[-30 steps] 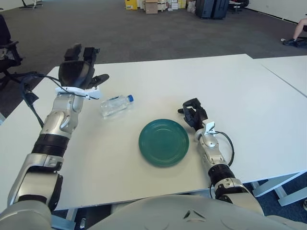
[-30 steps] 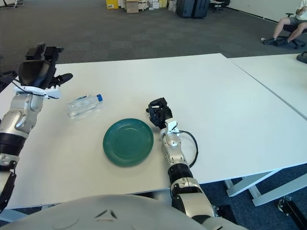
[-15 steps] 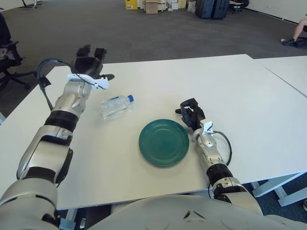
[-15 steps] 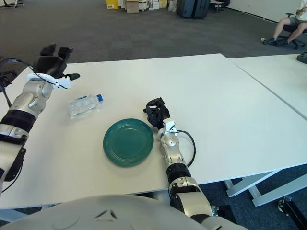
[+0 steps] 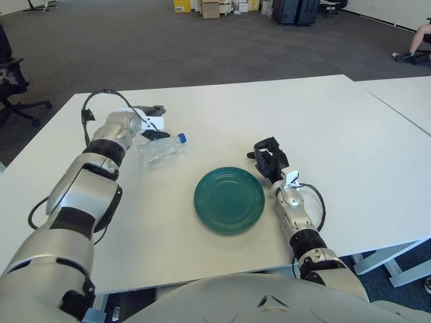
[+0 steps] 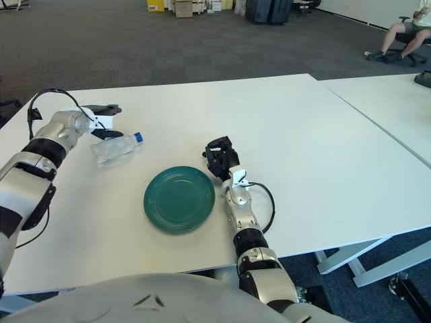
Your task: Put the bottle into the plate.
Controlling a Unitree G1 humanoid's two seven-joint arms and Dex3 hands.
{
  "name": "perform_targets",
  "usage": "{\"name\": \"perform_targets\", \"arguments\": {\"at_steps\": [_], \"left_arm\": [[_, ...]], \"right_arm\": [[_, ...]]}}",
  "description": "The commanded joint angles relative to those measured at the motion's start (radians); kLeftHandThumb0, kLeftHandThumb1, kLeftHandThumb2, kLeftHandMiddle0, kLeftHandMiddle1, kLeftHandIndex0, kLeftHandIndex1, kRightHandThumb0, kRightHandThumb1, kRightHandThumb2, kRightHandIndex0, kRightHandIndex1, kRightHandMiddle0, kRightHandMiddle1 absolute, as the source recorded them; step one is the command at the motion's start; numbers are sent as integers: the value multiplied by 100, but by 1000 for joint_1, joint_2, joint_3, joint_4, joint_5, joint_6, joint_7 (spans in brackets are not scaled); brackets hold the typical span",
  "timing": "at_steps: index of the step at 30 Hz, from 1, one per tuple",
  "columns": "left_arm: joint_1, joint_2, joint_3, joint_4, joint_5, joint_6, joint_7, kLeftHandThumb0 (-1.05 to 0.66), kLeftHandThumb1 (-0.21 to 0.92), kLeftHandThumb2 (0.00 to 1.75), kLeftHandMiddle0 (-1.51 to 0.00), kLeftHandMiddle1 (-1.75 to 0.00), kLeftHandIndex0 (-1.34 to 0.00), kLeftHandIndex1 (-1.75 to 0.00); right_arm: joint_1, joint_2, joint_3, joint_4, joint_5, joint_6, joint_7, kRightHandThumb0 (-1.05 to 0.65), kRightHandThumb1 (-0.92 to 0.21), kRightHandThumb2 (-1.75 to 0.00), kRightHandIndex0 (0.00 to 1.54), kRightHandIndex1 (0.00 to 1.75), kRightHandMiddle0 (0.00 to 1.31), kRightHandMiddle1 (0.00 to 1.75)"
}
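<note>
The bottle (image 5: 160, 149) lies on its side left of the plate (image 5: 229, 200), the left hand (image 5: 152, 122) low just behind it with fingers seemingly spread and empty, so a clumsy close could roll it away.

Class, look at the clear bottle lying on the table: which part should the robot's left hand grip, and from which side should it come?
Probably the middle of the bottle, across its round body, coming down from above and behind. It lies on its side, blue cap to the right and slightly back, so the cap end is narrow and offers less hold. The left hand hovers just behind it, fingers open; the right hand rests beside the plate.
</note>
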Motion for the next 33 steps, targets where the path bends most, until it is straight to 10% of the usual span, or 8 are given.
{"name": "perform_targets", "arguments": {"at_steps": [1,11,33], "left_arm": [[-57,10,-32,25,4,-12,-63,-105,92,62,0,0,0,-2],[-64,11,-28,-17,-46,18,-113,-105,92,90,0,0,0,0],[-77,65,-91,-89,-34,-36,-190,-105,92,59,0,0,0,0]], "right_arm": [[-1,-4,-1,7,-6,31,-10,-35,-92,-50,46,109,21,173],[-3,-2,0,10,-2,32,-16,-34,-92,-50,47,111,21,173],[-31,-9,-1,62,-8,10,-24,-34,-92,-49,48,115,22,172]]}}
